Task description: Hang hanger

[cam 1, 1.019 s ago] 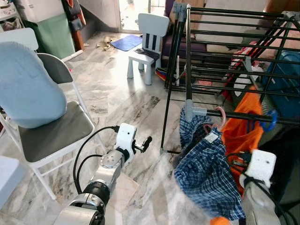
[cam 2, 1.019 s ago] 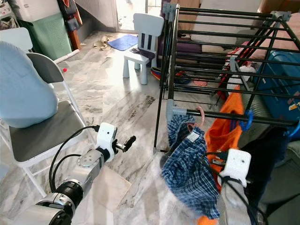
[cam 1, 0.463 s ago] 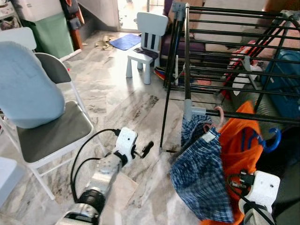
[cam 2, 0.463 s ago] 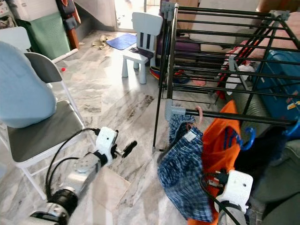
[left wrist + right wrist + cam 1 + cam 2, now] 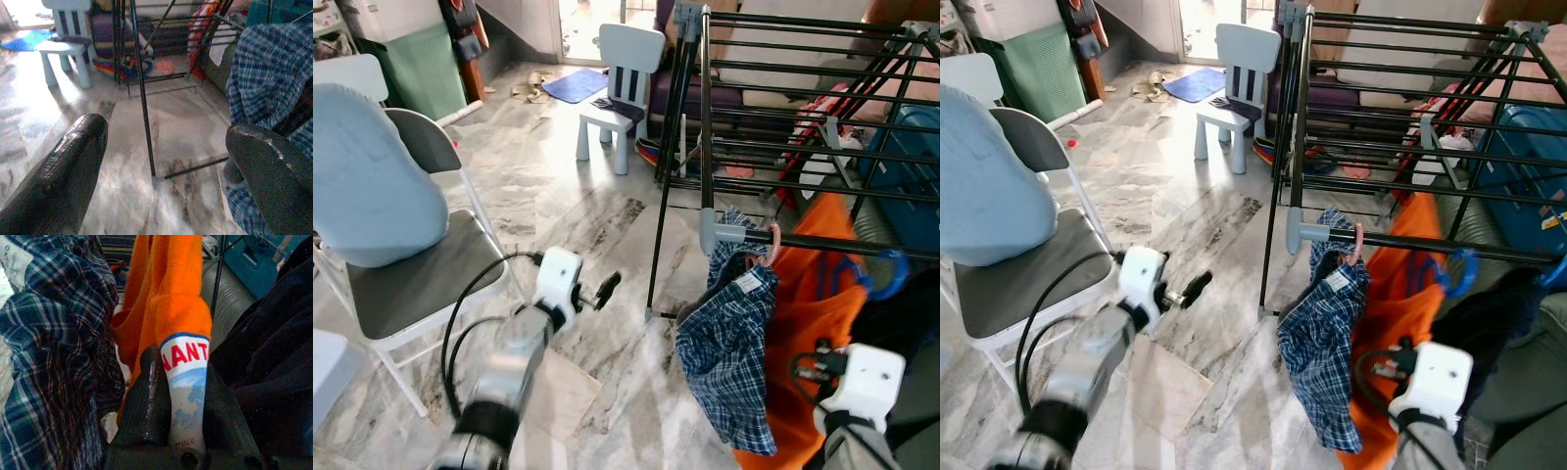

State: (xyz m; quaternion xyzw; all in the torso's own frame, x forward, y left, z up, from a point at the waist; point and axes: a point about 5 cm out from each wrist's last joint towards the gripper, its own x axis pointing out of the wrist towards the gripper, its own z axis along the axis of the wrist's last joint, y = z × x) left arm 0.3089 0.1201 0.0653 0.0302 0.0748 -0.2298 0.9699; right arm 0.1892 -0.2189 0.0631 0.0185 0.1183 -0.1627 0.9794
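A pink hanger (image 5: 770, 243) is hanging on the front rail of the black drying rack (image 5: 705, 127), carrying a blue checked shirt (image 5: 729, 352). Just beside it a blue hanger (image 5: 884, 277) is holding an orange garment (image 5: 808, 333), its hook free below the same rail. The right gripper (image 5: 178, 387) is sitting low by the rack, its fingers clamped on the orange garment's hem. The left gripper (image 5: 605, 288) is hovering over the marble floor (image 5: 558, 211) near a folding chair (image 5: 416, 279), its fingers spread apart and holding nothing
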